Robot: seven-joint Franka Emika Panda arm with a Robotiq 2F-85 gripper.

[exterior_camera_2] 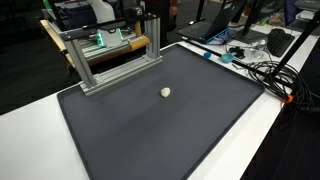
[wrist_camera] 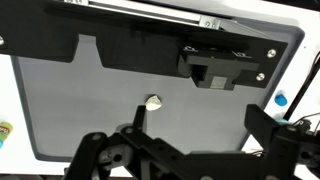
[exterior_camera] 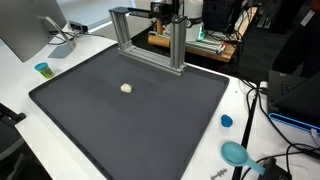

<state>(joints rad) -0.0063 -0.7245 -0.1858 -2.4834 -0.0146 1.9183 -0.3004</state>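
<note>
End effector (wrist_camera: pixel 186 142), spread apart, hovers above pale ball (wrist_camera: pixel 153 101) on dark mat (wrist_camera: pixel 60 100).

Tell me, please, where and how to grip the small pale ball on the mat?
Across its middle, from straight above: the ball is small and roundish, lies alone on the flat mat, with open room on every side.

Lump (exterior_camera: pixel 126 88) on mat (exterior_camera: pixel 150 125) near centre; frame (exterior_camera: pixel 178 45) at mat's far edge; cap (exterior_camera: pixel 226 121) beside mat.
</note>
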